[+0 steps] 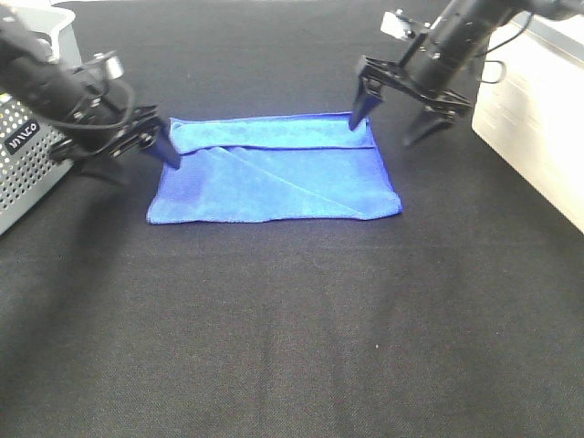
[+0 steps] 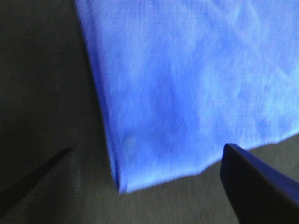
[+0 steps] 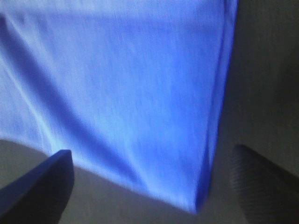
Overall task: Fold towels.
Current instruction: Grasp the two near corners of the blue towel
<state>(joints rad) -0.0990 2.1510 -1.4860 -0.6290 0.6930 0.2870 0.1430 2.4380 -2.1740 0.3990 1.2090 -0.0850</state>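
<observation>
The royal-blue towel (image 1: 274,173) lies folded flat on the black tabletop, with a folded band along its far edge; no white tag shows. My left gripper (image 1: 132,157) is open at the towel's far-left corner, one fingertip (image 1: 169,153) at the towel's edge. In the left wrist view the towel corner (image 2: 187,93) lies between the spread fingers (image 2: 257,186). My right gripper (image 1: 388,128) is open at the far-right corner, one fingertip (image 1: 359,117) above the towel. In the right wrist view the towel corner (image 3: 131,93) sits between the fingers (image 3: 37,186). Neither gripper holds anything.
A grey perforated metal box (image 1: 23,173) stands at the left edge behind my left arm. A white cabinet (image 1: 534,128) stands at the right, close behind my right arm. The black table cloth (image 1: 292,328) stretches toward the near edge.
</observation>
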